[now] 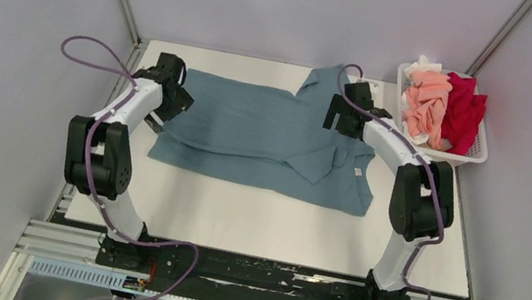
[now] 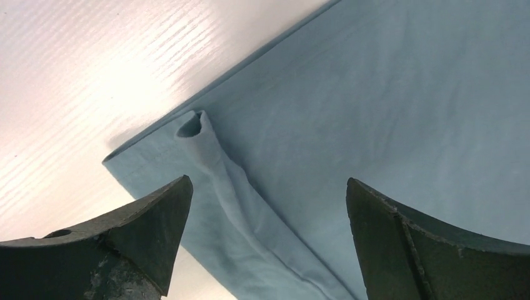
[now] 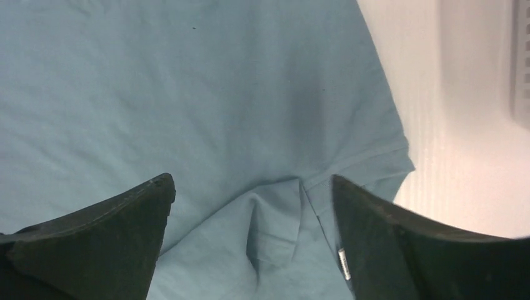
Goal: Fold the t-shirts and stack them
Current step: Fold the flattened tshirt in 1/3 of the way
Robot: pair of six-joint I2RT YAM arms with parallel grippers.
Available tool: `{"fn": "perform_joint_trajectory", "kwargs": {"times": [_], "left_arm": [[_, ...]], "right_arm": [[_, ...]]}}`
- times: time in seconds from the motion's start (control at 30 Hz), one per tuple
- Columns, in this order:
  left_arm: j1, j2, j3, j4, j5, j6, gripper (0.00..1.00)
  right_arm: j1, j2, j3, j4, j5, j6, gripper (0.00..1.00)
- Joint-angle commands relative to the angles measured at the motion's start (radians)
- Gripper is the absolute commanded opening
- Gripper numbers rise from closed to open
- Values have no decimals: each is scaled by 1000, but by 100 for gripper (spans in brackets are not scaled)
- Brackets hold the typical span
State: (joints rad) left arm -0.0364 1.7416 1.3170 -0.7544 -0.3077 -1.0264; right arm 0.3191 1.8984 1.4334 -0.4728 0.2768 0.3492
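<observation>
A dusty blue-grey t-shirt [image 1: 266, 129] lies spread on the white table, partly folded, with a small white neck label [image 1: 357, 171] near its right side. My left gripper [image 1: 173, 96] hovers open over the shirt's left edge; its wrist view shows a raised fold ridge [image 2: 215, 169] between the open fingers [image 2: 156, 219]. My right gripper [image 1: 339, 113] hovers open over the shirt's upper right, near a sleeve; its wrist view shows a puckered fold [image 3: 275, 219] between the fingers [image 3: 134, 215]. Salmon pink [image 1: 428, 104], crimson red [image 1: 464, 111] and white [image 1: 424, 65] shirts lie heaped in the basket.
A white slatted plastic basket [image 1: 478, 154] stands at the table's far right corner. Bare white table [image 1: 250, 221] lies in front of the shirt. Metal frame posts rise at the back corners, with grey walls on both sides.
</observation>
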Motion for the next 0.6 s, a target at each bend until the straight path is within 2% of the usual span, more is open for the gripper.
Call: {"fn": "perform_joint_trajectory", "kwargs": {"times": [0.0,0.07,0.17,0.23,0.37,0.57], "left_arm": [[8,-149,11,-15,-13,60,100],[6,-198,-45,28,61,109,100],[2,-251,-184,157,249,186,100],[-14,-267,-243,201,313,207,100],[-64,-229,-282,206,311,229,100],[-82,-169,-319,268,364,236,100]], "right_arm": [[0,-134,-1,26,-41,34,100],[-1,-226,-110,50,-132,49,100],[0,-354,-336,130,-357,70,100],[1,-404,-435,183,-466,98,100],[29,-417,-512,226,-485,124,100],[39,-324,-516,266,-504,158,100]]}}
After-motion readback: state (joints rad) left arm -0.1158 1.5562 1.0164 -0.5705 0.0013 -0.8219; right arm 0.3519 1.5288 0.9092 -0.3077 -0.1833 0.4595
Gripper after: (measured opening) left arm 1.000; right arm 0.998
